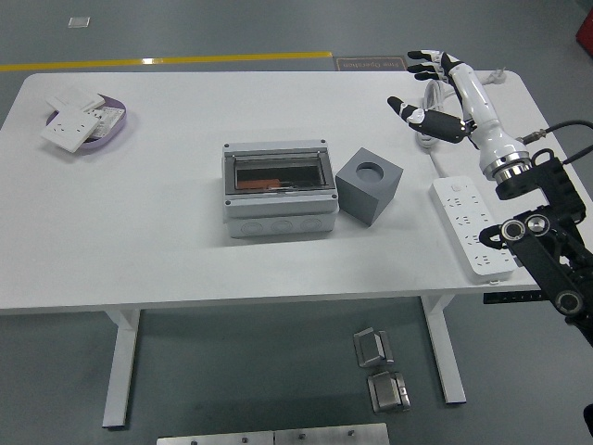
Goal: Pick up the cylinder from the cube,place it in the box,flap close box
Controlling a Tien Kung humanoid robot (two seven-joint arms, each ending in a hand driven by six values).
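A grey box (278,188) with a shut clear flap stands mid-table; something orange-red shows inside through the flap. A grey cube (369,188) with an empty round hole on top stands right beside it. My right hand (428,85) is lifted high over the table's far right, well away from the box and cube, fingers spread and holding nothing. My left arm is out of view.
A purple tray (115,129) with white wall sockets sits at the far left. A white power strip (472,224) lies at the right, its cable (435,104) coiled behind my hand. Metal parts (374,347) lie on the floor below.
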